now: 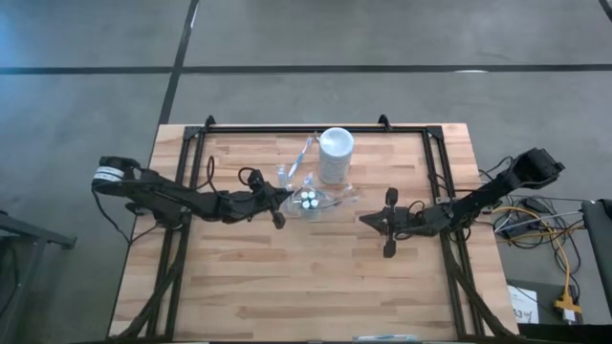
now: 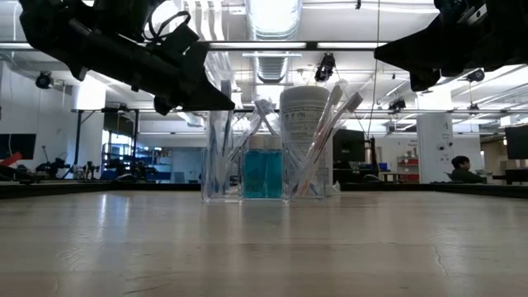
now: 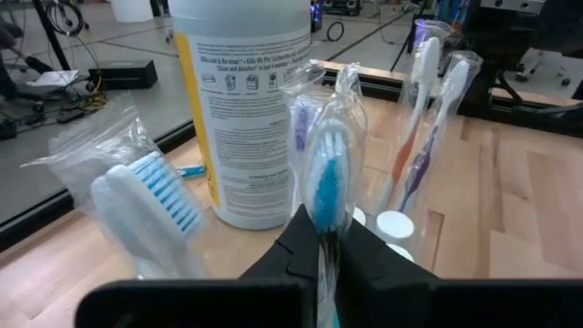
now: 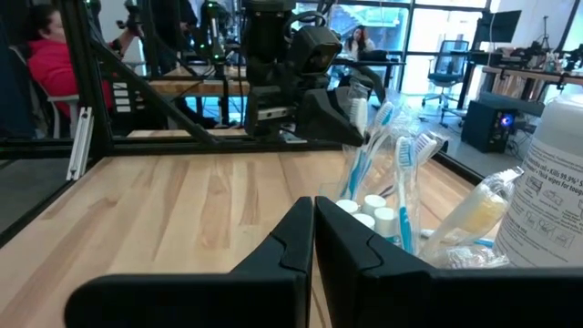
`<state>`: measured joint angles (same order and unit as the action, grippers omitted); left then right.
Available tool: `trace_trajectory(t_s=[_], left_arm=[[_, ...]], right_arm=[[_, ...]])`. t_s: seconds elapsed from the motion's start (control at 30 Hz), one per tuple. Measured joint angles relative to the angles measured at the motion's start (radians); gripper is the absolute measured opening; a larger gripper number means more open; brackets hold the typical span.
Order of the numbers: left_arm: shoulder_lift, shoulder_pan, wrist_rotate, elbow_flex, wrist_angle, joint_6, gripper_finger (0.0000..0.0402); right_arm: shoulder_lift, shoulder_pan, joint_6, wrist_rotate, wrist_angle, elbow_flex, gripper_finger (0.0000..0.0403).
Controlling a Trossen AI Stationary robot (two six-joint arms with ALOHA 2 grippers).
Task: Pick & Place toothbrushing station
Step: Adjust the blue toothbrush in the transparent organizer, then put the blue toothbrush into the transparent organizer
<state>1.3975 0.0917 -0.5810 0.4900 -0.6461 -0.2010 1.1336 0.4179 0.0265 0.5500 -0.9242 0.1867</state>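
The toothbrushing station sits on the wooden bench [image 1: 249,277] near the middle of its far edge. A clear holder [image 2: 264,165] there carries several wrapped toothbrushes [image 2: 334,124] standing upright and leaning outward, with small teal tubes [image 2: 262,172] topped by white caps [image 1: 309,200] grouped inside it. Just behind the holder, toward the far edge, stands a white cylindrical container [image 1: 336,153] with a printed label.

The left gripper [image 1: 285,196] reaches in from the left side of the bench to the holder's left rim. Its fingers are clamped on a plastic-wrapped toothbrush [image 3: 326,159] with a blue-and-white bristle head, which stands upright between them above the holder.

The right gripper [image 1: 366,220] hangs over the bench to the right of the holder, apart from it, with its fingers pressed together and nothing between them.

Another wrapped toothbrush [image 1: 304,153] lies flat on the bench just left of the white container. In the room beyond, a person in a red top [image 4: 50,68] is seated.
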Motion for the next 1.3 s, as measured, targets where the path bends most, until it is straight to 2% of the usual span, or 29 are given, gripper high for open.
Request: trace_trajectory(t_s=[0.2,0.5,0.63,0.77,1.13,1.3], left_arm=[[-0.019,0.0,0.009,-0.002,0.024,-0.015,0.0037],[-0.032,0.002,0.052,0.006,0.06,-0.075,0.0121],[-0.073,0.002,0.08,0.007,0.074,-0.054,0.016],[-0.164,0.003,0.133,0.011,0.136,-0.017,0.0186],[-0.467,0.011,0.154,0.013,0.418,0.027,0.0195],[-0.577,0.044,0.199,0.013,0.48,0.08,0.0178]], right_arm=[[0.0,0.0,0.0,0.0,0.0,0.0,0.0008],[0.0,0.001,-0.006,0.0,0.0,0.0,0.0008],[0.0,0.001,-0.007,0.0,0.0,0.0,0.0008],[0.0,0.001,-0.007,-0.004,0.0,0.0,0.0008],[-0.001,0.002,-0.002,-0.008,0.006,0.006,0.0008],[-0.005,0.036,0.011,-0.01,0.168,0.064,0.0008]])
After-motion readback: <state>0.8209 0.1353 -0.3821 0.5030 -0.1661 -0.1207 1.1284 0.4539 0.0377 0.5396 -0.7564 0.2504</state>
